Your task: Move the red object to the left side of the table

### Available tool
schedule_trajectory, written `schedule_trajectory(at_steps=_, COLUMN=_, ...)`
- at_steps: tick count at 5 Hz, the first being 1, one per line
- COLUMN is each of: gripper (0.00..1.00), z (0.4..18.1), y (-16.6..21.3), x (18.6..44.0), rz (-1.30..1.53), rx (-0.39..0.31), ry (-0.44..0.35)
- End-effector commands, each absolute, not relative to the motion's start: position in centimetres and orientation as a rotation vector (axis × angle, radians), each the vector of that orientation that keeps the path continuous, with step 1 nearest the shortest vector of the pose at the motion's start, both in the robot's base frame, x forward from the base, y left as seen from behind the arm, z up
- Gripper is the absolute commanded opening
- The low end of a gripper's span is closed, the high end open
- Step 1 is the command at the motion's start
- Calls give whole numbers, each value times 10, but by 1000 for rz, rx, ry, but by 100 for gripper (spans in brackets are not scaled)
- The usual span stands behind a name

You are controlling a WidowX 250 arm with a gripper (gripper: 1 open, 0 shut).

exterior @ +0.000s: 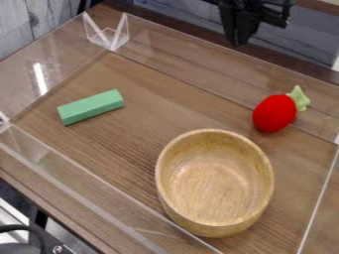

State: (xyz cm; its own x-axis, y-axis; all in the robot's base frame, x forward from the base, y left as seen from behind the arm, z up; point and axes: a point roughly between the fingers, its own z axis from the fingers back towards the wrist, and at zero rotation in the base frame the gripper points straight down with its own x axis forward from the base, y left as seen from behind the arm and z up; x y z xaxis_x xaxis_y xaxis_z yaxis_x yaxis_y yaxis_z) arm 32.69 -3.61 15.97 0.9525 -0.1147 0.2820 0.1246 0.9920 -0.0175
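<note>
The red object (275,113), a small strawberry-shaped toy with a light green leafy top, lies free on the table (159,94) at the right side, near the right acrylic wall. My gripper (240,42) hangs high at the top of the camera view, above and behind the toy and well apart from it. Nothing shows between its dark fingers, and their spread is too unclear to read. The top edge of the frame cuts off the arm.
A round wooden bowl (215,182) stands at the front right, just in front of the toy. A green rectangular block (90,106) lies at the left. Low clear acrylic walls (106,33) border the tabletop.
</note>
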Motion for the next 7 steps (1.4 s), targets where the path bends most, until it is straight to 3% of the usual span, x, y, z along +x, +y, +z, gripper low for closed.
schedule_trajectory(at_steps=1, gripper=100, z=164, y=-47, x=325, rz=-128, rx=-42, ry=-311)
schedule_trajectory(at_steps=4, gripper=100, z=122, y=-104, x=334, rz=-424, rx=-73, ry=-234)
schedule_trajectory(at_steps=6, gripper=100, z=85, y=-117, x=342, rz=-536, rx=-66, ry=-206)
schedule_trajectory(at_steps=7, gripper=100, z=81, y=-106, x=354, rz=-568, rx=-54, ry=-199)
